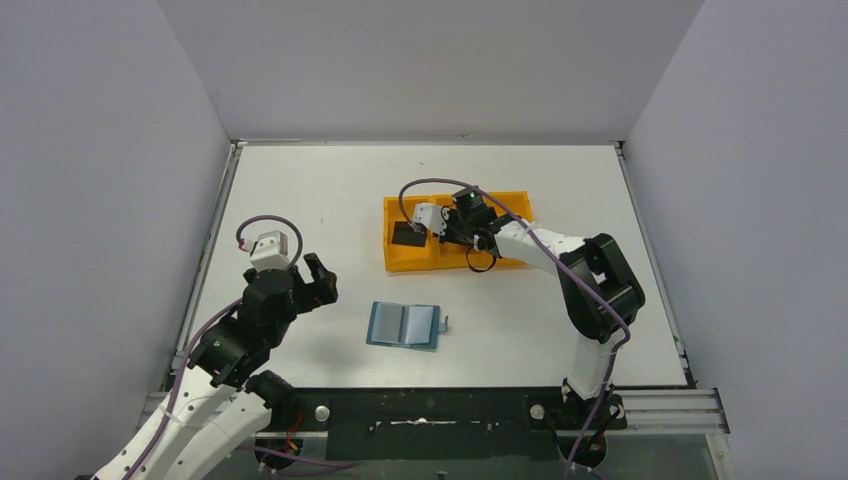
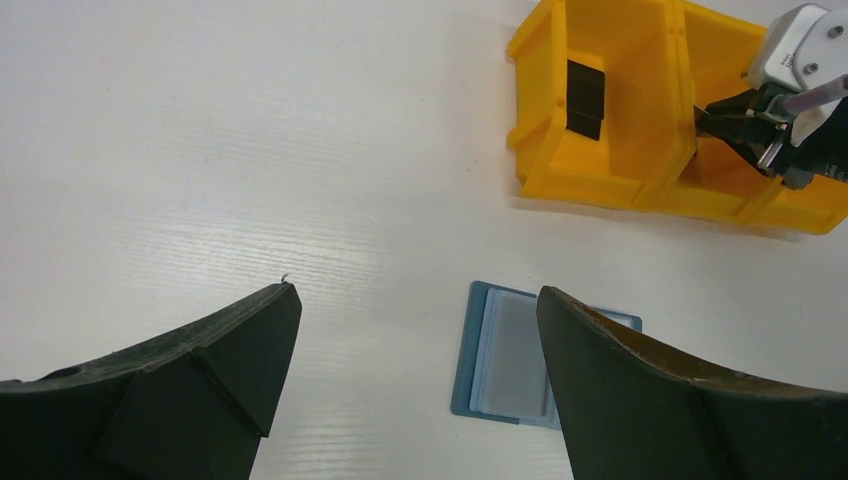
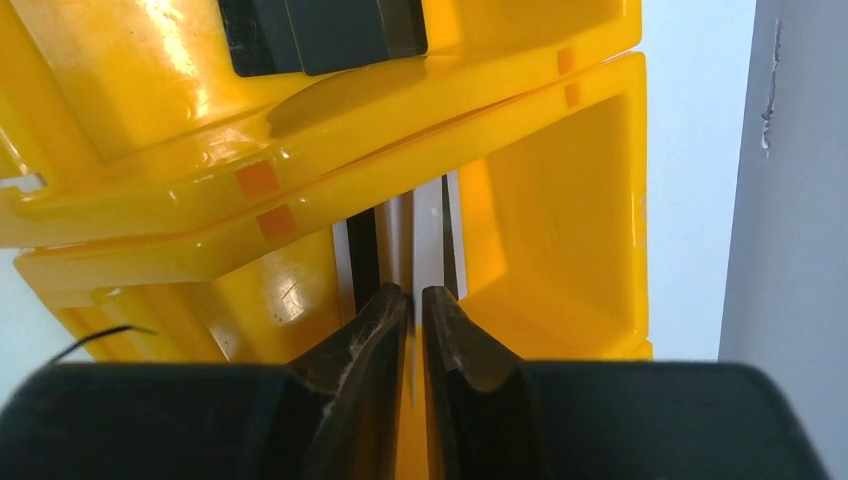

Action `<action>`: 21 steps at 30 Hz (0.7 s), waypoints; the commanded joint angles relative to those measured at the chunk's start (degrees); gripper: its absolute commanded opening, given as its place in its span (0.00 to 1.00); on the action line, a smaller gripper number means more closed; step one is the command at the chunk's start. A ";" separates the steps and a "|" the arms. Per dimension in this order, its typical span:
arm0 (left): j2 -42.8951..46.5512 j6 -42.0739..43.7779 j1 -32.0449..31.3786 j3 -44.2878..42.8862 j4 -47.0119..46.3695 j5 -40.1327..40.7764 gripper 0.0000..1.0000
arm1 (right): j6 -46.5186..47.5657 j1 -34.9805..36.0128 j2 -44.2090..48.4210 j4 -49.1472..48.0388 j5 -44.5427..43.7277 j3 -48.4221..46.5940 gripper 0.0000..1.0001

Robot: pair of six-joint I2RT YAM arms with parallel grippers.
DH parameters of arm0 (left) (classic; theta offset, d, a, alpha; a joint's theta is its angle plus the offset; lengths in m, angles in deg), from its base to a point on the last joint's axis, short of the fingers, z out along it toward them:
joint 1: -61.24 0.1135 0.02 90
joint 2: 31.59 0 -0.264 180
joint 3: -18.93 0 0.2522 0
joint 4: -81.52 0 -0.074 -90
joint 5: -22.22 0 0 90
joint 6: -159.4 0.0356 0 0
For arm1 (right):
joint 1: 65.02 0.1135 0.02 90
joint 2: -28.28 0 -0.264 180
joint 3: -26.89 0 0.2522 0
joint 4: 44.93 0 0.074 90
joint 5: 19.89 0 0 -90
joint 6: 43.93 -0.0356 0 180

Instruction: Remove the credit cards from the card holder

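Orange tray [image 1: 430,262] — black cards [image 1: 406,235] in left compartment; card holder [image 1: 404,325] open.

Tray walls [image 3: 330,190] tight around right gripper [image 3: 415,293]

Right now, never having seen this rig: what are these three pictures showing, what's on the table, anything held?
Two white robot arms are bolted side by side. The wide picture comes from a fixed camera above and behind them; the other two come from a camera on each wrist, looking past its own black fingers. On the white table lie a small teal-blue folding card holder, opened flat, and an orange three-compartment plastic tray. Dark credit cards lie in one end compartment. The left gripper hangs wide open, empty. The right gripper is over the tray, jaws nearly together, with a pale, dark-striped card at its tips; whether it is gripped I cannot tell.
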 commanded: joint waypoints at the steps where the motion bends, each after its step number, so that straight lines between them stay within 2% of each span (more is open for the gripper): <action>1: 0.03 -0.24 0.10 -1.59 -0.99 0.32 0.91 | 0.18 -0.38 0.83 -0.90 0.29 -0.97 0.19; 6: -0.86 -0.15 0.08 -1.57 -1.07 0.28 0.91 | -4.24 -1.80 3.40 -0.08 3.94 -0.30 0.30; 10: -1.90 0.00 0.16 -1.62 -1.15 -0.17 0.91 | -5.68 -1.94 6.74 0.12 6.44 0.91 0.31; 17: -2.57 0.11 0.33 -1.53 -1.33 -0.63 0.91 | -7.42 -1.91 9.90 -1.17 3.21 3.86 0.32; 21: -2.78 0.19 0.32 -1.53 -1.42 -1.10 0.91 | -17.48 -1.94 14.91 -4.76 3.53 5.65 0.31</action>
